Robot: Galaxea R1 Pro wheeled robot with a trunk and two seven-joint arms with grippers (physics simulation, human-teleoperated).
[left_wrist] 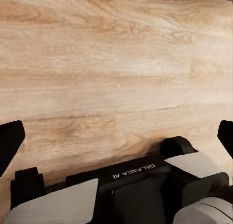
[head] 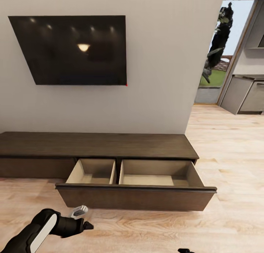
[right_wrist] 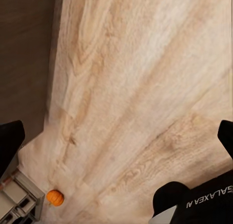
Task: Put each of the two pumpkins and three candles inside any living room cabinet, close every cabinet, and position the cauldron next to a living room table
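Note:
The long dark-brown cabinet (head: 95, 145) stands against the wall under a TV. Its wide drawer (head: 135, 197) is pulled out over the floor, and both of its compartments look empty. My left gripper (head: 86, 223) hovers low over the floor in front of the drawer's left end; in the left wrist view, the left gripper (left_wrist: 116, 139) is open with only wood floor between the fingertips. My right gripper (right_wrist: 116, 139) is open too, above bare floor beside the cabinet's dark front (right_wrist: 24, 54). One orange pumpkin (right_wrist: 55, 197) lies on the floor, well apart from the right gripper's fingers.
A black TV (head: 73, 49) hangs on the grey wall. At the right, a doorway opens to grey kitchen units (head: 244, 95) and a plant (head: 218, 40) outside. Light wood floor (head: 227, 154) stretches to the right of the cabinet.

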